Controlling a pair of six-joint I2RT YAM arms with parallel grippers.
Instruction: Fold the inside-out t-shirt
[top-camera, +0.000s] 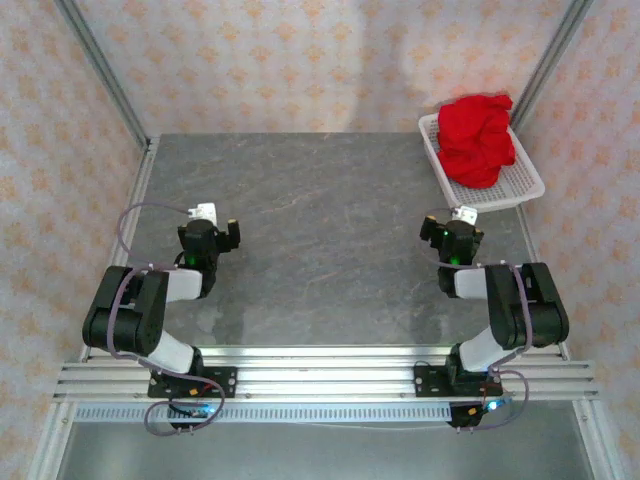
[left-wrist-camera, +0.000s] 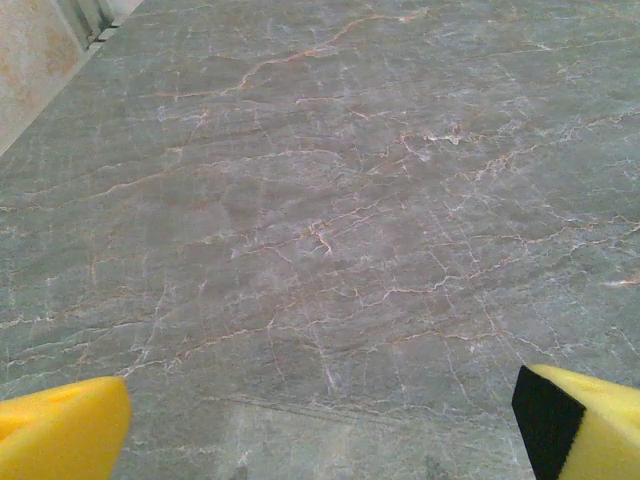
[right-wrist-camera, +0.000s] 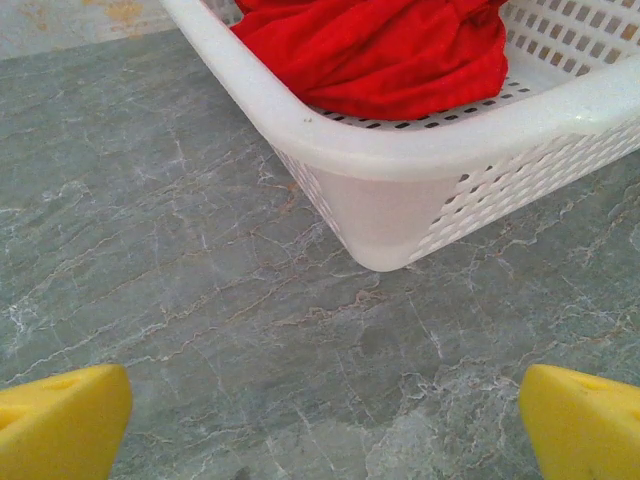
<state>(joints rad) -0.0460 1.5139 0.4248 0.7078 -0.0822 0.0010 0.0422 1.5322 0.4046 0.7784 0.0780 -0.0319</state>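
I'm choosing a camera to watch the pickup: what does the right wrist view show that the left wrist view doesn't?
Right wrist view's extra: the red t-shirt bunched in the white basket, whose near corner sits on the table ahead of the open right gripper.
Left wrist view's extra: the metal rail and patterned wall at the table's far corner, ahead of the open left gripper.
Shared: grey marbled tabletop and yellow fingertips spread wide with nothing between them.
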